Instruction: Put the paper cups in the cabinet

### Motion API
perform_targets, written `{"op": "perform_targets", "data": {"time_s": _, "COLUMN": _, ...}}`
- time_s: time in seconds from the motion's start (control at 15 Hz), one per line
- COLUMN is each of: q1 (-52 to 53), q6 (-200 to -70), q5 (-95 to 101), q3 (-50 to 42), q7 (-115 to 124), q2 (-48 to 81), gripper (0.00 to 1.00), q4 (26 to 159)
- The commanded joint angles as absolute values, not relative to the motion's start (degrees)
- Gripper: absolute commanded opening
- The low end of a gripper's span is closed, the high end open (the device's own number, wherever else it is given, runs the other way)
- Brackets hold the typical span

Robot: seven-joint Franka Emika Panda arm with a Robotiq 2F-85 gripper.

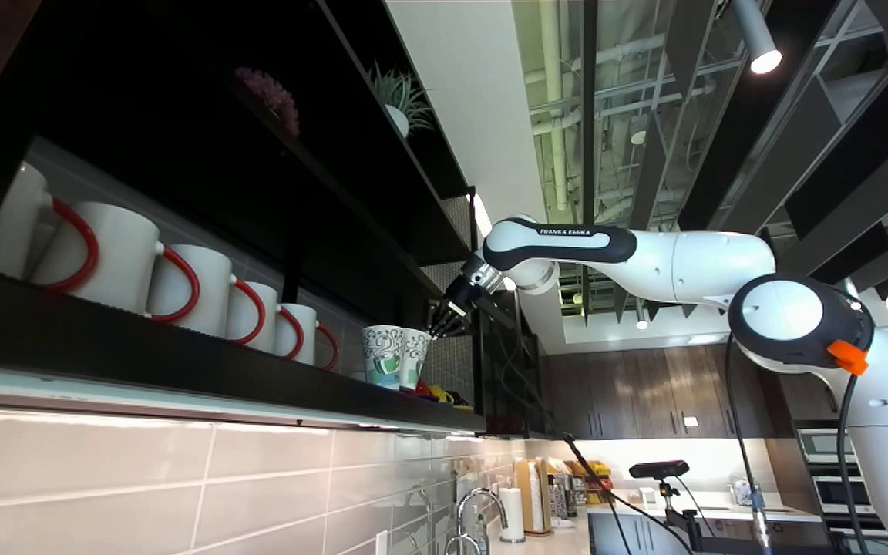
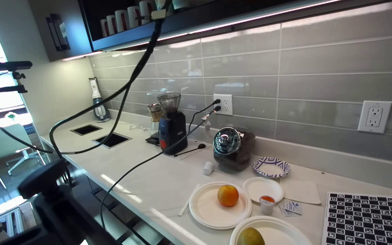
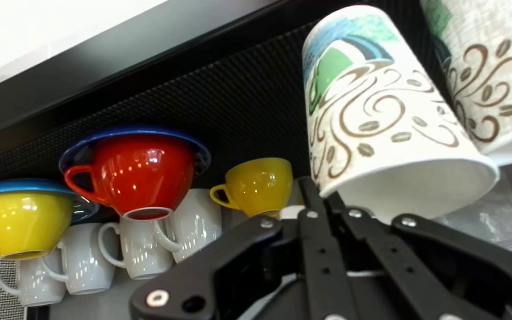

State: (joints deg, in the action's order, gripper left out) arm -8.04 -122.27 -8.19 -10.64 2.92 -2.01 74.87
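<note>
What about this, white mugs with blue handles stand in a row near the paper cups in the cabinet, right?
Not blue: an exterior view shows red handles on the row of white mugs near the paper cups in the cabinet.

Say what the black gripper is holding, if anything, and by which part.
A tapered white paper cup with brown swirls, apparently pinched by its rim in the gripper.
</note>
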Motion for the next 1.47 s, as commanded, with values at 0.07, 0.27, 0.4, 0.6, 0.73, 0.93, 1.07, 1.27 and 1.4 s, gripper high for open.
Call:
{"op": "perform_targets", "data": {"time_s": 0.07, "q1": -8.35, "q6": -122.25, "q5": -7.73, "q3": -11.00, "q7": 3.00, "q2": -1.46, "gripper": 0.01, "q4": 73.62}}
{"op": "perform_targets", "data": {"time_s": 0.27, "q1": -8.38, "q6": -121.44, "q5": -6.31, "q3": -11.15, "q7": 2.85, "q2": -1.03, "gripper": 0.01, "q4": 72.77}}
{"op": "perform_targets", "data": {"time_s": 0.4, "q1": -8.35, "q6": -121.27, "q5": -5.65, "q3": -11.21, "q7": 2.89, "q2": -0.62, "gripper": 0.01, "q4": 72.36}}
{"op": "perform_targets", "data": {"time_s": 0.6, "q1": -8.38, "q6": -120.68, "q5": -4.88, "q3": -11.32, "q7": 2.86, "q2": 0.46, "gripper": 0.01, "q4": 71.38}}
{"op": "perform_targets", "data": {"time_s": 0.73, "q1": -8.35, "q6": -120.56, "q5": -4.35, "q3": -11.35, "q7": 3.01, "q2": 1.09, "gripper": 0.01, "q4": 70.76}}
{"op": "perform_targets", "data": {"time_s": 0.93, "q1": -8.37, "q6": -120.22, "q5": -4.06, "q3": -11.45, "q7": 3.19, "q2": 2.47, "gripper": 0.01, "q4": 69.12}}
{"op": "perform_targets", "data": {"time_s": 1.07, "q1": -8.36, "q6": -119.97, "q5": -4.16, "q3": -11.49, "q7": 3.15, "q2": 3.23, "gripper": 0.01, "q4": 68.33}}
{"op": "perform_targets", "data": {"time_s": 1.27, "q1": -8.34, "q6": -119.37, "q5": -4.26, "q3": -11.54, "q7": 3.13, "q2": 4.01, "gripper": 0.30, "q4": 67.19}}
{"op": "perform_targets", "data": {"time_s": 1.4, "q1": -8.32, "q6": -119.83, "q5": -4.48, "q3": -11.55, "q7": 3.12, "q2": 4.21, "gripper": 0.43, "q4": 66.79}}
